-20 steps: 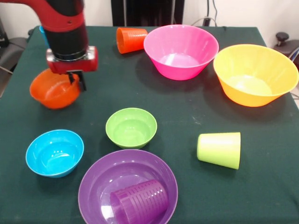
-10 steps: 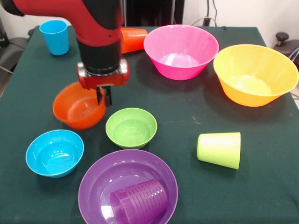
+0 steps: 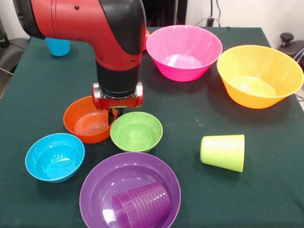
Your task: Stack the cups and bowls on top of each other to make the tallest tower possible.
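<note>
On the dark green surface (image 3: 190, 118), front view, the only view supplied: the gripper (image 3: 113, 115) is low at the seam between the orange bowl (image 3: 87, 122) and the green bowl (image 3: 137, 131), whose rims touch or nearly touch. The jaws appear clamped on the orange bowl's rim nearest the green bowl, though the wrist housing hides most of the contact. The orange bowl reads as tilted and lifted at the gripped side, smooth plastic with concentric rings inside. Judged step: carrying the orange bowl into the green bowl as the tower's base. To do it well, the bowl should clear the green rim, be centred over the green bowl, levelled, and lowered until seated before release; a rim-only pinch may let it swing or nudge the green bowl aside. Other pieces: blue bowl (image 3: 54, 156) just beside the pair; purple bowl (image 3: 97, 183) at the near edge with the purple cup (image 3: 141, 205) lying in it; lime cup (image 3: 223, 152) on its side; pink bowl (image 3: 184, 51) and yellow bowl (image 3: 259, 75) upright farther back; blue cup (image 3: 59, 46) partly hidden behind the arm.
</note>
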Robot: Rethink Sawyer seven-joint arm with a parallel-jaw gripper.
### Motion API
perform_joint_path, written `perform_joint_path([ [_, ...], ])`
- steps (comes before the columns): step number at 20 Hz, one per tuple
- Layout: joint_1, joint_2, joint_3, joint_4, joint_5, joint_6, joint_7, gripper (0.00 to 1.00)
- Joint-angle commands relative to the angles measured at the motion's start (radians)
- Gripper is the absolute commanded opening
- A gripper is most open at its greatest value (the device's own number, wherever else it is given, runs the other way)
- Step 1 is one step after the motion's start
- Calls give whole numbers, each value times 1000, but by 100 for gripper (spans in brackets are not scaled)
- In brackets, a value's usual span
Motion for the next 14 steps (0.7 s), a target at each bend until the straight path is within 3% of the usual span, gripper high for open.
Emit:
perform_joint_path([
  [1,4,47,-40,-82,17,15,129,0],
  [11,-21,-3,-44,-31,54,34,79,0],
  [14,-38,-75,-41,41,75,48,61,0],
])
